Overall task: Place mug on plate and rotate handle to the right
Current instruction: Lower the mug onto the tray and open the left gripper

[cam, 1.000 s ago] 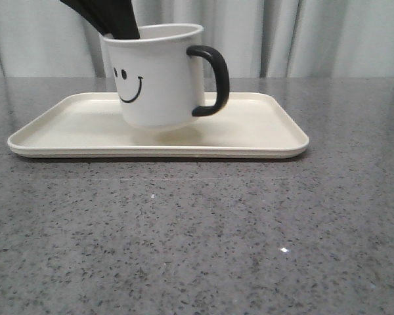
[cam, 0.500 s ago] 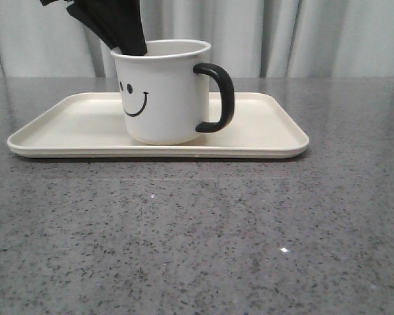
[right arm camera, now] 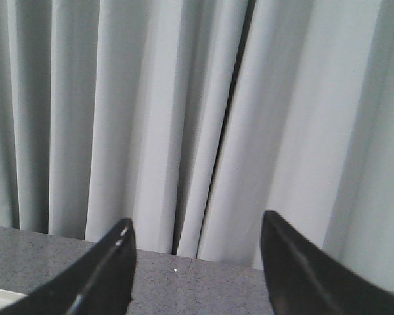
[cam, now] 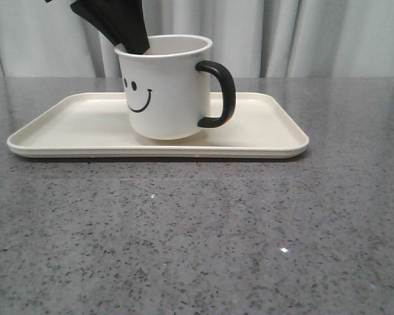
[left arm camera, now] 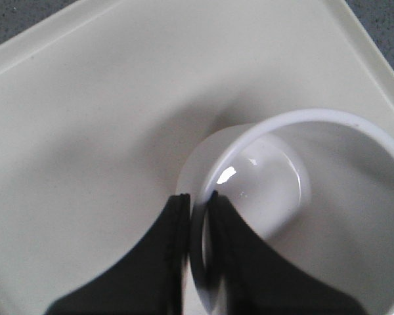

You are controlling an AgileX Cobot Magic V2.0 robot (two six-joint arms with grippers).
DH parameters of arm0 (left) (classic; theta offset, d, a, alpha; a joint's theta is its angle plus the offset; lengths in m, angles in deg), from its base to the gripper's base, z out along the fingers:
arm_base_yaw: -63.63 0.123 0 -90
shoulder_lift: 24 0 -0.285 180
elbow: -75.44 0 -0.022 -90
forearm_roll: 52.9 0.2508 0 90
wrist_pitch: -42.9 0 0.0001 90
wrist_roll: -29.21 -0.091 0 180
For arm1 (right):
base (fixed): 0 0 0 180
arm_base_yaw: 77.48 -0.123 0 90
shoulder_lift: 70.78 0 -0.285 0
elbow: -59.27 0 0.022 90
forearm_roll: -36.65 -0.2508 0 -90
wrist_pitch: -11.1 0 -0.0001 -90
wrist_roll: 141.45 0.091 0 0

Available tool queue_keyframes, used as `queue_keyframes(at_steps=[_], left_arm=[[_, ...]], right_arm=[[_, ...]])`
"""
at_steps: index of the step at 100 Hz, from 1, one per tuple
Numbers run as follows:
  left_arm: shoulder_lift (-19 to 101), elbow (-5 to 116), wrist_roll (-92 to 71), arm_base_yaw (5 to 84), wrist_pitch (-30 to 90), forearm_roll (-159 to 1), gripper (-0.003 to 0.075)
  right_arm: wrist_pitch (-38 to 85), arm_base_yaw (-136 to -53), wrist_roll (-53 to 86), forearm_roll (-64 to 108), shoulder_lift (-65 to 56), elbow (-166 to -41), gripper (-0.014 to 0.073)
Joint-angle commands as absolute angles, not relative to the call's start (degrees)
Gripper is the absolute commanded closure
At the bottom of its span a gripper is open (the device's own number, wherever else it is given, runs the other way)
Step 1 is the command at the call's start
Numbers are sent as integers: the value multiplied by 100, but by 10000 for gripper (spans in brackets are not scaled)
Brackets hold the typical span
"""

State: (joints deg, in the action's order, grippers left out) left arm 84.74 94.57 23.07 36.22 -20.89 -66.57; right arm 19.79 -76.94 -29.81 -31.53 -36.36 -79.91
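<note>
The white mug (cam: 167, 92) with the black smiley stands slightly tilted on the cream plate (cam: 59, 125), near its middle. Its black handle (cam: 220, 93) points to the right in the front view. My left gripper (cam: 132, 46) comes down from the upper left and is shut on the mug's rim on the side away from the handle. In the left wrist view one finger is inside the mug (left arm camera: 282, 197) and one outside, the left gripper (left arm camera: 197, 197) pinching the wall over the plate (left arm camera: 85, 131). My right gripper (right arm camera: 197, 230) is open and holds nothing, facing the curtain.
The plate lies on a grey speckled table (cam: 197, 236) that runs wide in front of it. A pale curtain (cam: 315, 33) hangs behind the table's far edge.
The mug came down from a lifted, tilted pose onto the plate and shifted a little right. Since half a second ago it has tipped slightly and its rim has risen. The left gripper stays shut on it.
</note>
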Motion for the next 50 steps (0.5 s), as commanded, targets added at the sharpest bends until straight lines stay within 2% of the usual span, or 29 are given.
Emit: queue_keyframes(at_steps=[1, 50], left_arm=[[8198, 9639, 2298, 3590, -1811, -6737, 740], [8469, 9639, 2357, 3590, -1757, -6580, 740]], right_arm=[[1826, -7668, -3015, -3180, -3570, -8151, 159], [1826, -7668, -3015, -3180, -3570, -8151, 159]])
